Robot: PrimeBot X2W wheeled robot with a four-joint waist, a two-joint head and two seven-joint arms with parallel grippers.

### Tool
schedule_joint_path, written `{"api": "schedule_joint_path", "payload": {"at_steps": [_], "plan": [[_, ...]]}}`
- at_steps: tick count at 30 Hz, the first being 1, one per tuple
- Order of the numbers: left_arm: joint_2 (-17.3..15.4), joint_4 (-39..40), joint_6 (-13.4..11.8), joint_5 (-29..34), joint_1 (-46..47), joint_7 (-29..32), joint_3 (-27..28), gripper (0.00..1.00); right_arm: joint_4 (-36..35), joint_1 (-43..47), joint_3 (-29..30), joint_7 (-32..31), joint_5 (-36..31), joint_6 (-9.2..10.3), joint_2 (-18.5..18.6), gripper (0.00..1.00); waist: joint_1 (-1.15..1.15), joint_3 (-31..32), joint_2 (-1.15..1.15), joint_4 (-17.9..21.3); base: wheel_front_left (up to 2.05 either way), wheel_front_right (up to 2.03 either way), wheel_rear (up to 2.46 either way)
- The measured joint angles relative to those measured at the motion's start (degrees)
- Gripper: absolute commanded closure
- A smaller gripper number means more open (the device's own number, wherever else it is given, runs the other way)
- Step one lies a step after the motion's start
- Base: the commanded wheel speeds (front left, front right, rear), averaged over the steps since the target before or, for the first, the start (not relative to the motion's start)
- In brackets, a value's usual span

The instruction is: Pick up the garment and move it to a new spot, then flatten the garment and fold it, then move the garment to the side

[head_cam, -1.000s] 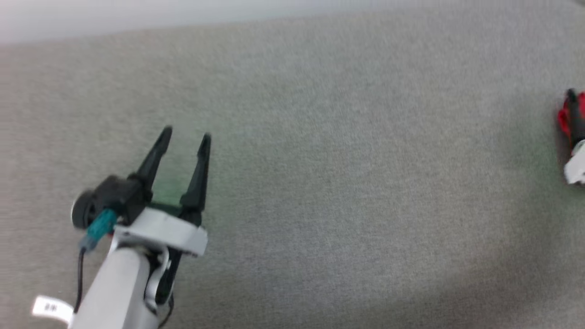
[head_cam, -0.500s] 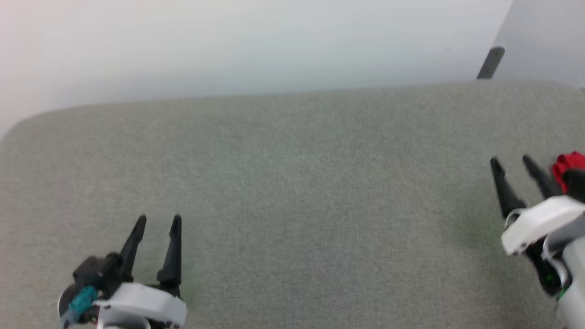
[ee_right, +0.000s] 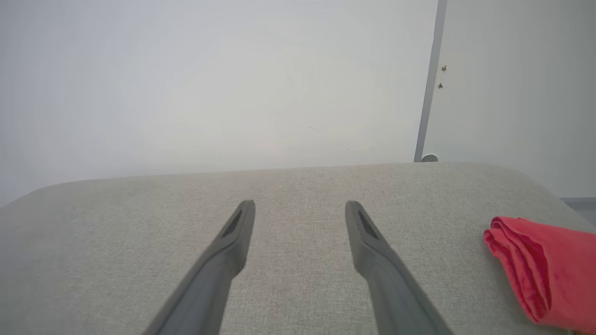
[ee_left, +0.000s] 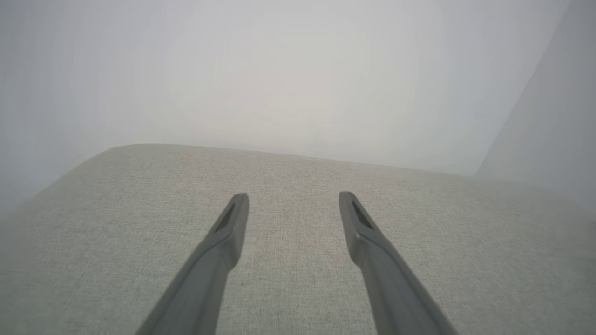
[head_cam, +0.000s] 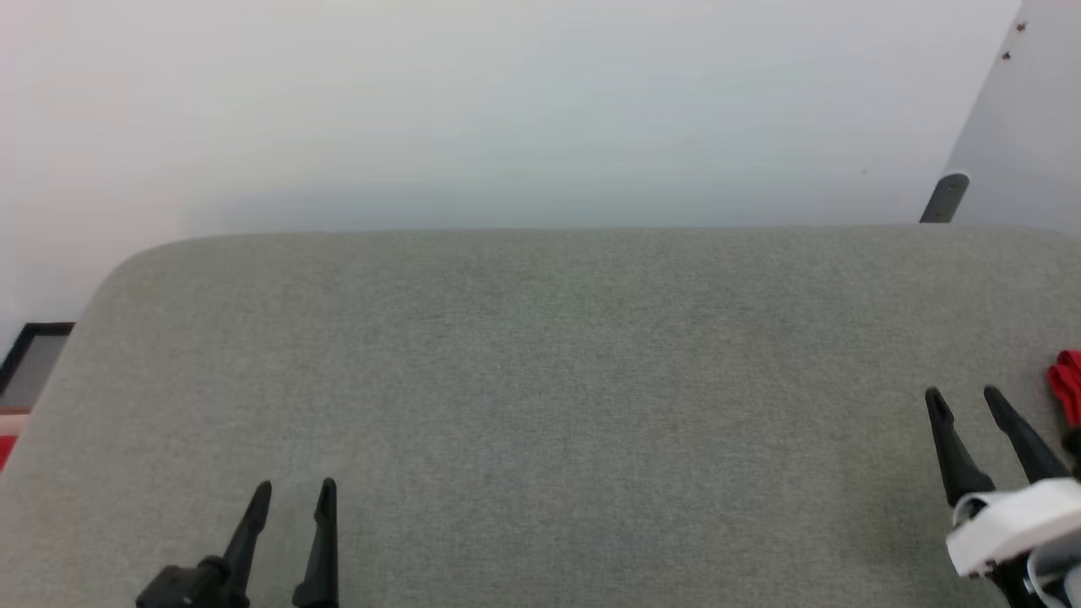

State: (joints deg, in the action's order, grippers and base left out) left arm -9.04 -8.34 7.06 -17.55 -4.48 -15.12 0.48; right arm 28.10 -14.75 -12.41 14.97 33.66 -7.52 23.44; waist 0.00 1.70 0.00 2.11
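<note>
Bench (head_cam: 540, 363) spans foreground; wall (head_cam: 507, 101) right behind its far edge. Door panel (head_cam: 1039, 127) stands right of wall, behind bench's far right corner. Left pincer (head_cam: 296, 485) over bench at lower left, right pincer (head_cam: 961, 393) over bench at lower right, the two well apart, both pointing toward wall. Garment (head_cam: 1067, 390) lies on bench at far right, just beside right pincer, on its right side.

The left tool (head_cam: 295, 490) has two long black fingers (head_cam: 321, 540) tapering to points, rising from a black block (head_cam: 181, 587). The right tool (head_cam: 963, 397) matches, seated in a white collar (head_cam: 1005, 519). Close up, each finger has a recessed slot near its tip.
</note>
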Motion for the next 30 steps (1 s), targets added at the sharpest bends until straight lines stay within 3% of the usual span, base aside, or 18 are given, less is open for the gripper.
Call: {"api": "schedule_joint_path", "payload": {"at_steps": [8,17,30], "plan": [[0.76,4.23,0.08,0.73,-4.17,0.0,0.59,0.0,-7.93,8.23,6.83,-0.88,-2.18,0.0,-1.48,0.0,0.0,0.53,0.0,-0.71,0.0,0.0,0.0],[0.89,5.95,0.09,1.0,-6.23,0.0,1.18,0.0,-18.37,16.83,14.23,-4.82,-6.43,0.0,-7.45,0.0,0.0,0.65,0.0,-0.8,0.0,0.0,0.0],[1.33,6.15,0.25,0.57,-6.23,0.0,0.9,0.0,-25.08,19.91,17.24,-8.44,-9.82,0.01,-10.84,0.0,0.0,0.93,0.0,-0.55,0.0,0.0,0.0]]}}
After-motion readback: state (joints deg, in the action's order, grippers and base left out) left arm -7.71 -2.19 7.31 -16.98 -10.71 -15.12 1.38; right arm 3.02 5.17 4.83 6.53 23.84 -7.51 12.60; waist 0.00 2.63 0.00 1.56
